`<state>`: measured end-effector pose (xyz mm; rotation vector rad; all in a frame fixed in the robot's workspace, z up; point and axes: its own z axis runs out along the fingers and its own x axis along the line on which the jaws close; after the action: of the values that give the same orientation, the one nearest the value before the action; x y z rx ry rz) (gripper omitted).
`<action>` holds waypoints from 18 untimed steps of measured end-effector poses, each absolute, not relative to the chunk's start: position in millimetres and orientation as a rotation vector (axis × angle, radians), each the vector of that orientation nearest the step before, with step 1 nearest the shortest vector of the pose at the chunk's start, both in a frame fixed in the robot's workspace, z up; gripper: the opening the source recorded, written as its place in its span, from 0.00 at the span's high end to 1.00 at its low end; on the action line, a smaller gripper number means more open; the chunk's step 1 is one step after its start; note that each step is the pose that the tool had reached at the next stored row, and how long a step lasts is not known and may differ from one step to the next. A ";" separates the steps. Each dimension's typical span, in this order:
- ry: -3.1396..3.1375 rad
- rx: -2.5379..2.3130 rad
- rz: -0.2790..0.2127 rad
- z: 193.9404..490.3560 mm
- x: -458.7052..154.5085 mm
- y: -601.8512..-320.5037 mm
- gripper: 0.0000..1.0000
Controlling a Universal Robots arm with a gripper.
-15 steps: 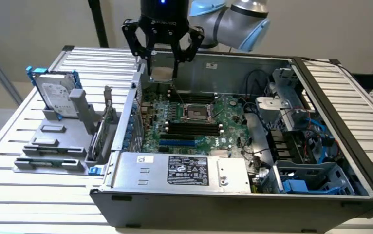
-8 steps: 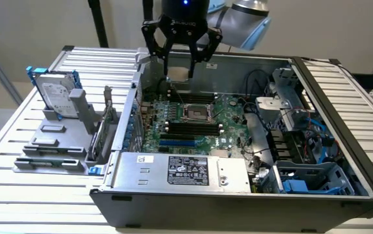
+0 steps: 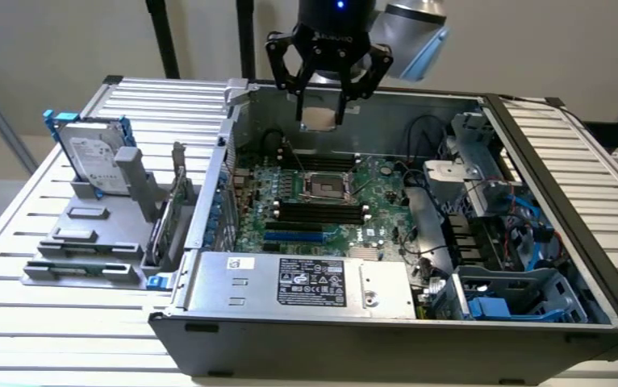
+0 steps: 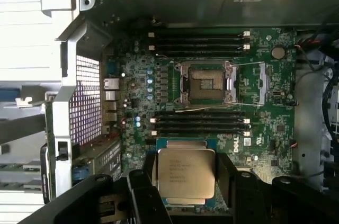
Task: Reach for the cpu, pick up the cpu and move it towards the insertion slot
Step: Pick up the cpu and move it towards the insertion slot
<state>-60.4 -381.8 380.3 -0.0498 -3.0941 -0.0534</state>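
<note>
Exterior view: arm (image 3: pixel 411 32) coming down from above, wrist vertical, tool (image 3: pixel 321 118) pointing down over the open case (image 3: pixel 395 339), at its rear wall. Tool clenched on cpu (image 3: pixel 319 118), chip pinched between fingers (image 3: pixel 298 93), held in the air. Slot (image 3: pixel 327 185) on the board (image 3: pixel 320 214) below the tool, well apart, nearer the camera. Hard drive (image 3: pixel 96 161) standing in a grey holder (image 3: pixel 83 254) on the desk (image 3: pixel 29 322), at the exterior view's left of the case.

Wrist view: cpu (image 4: pixel 185 175) close in, silvery face up, black fingers (image 4: pixel 233 181) on both sides gripping its edges. Slot (image 4: pixel 207 82) open, shiny frame, dark centre, beyond the chip with black memory slots (image 4: pixel 200 123) between them.
</note>
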 end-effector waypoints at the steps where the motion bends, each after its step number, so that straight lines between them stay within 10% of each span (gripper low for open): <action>1: -3.094 -0.050 -0.053 379.5 -57.7 -378.7 0.45; 18: -3.099 -0.049 -0.054 362.5 -33.0 -338.4 0.45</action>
<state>-33.0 -338.4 362.5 -0.0487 -3.0991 -0.0535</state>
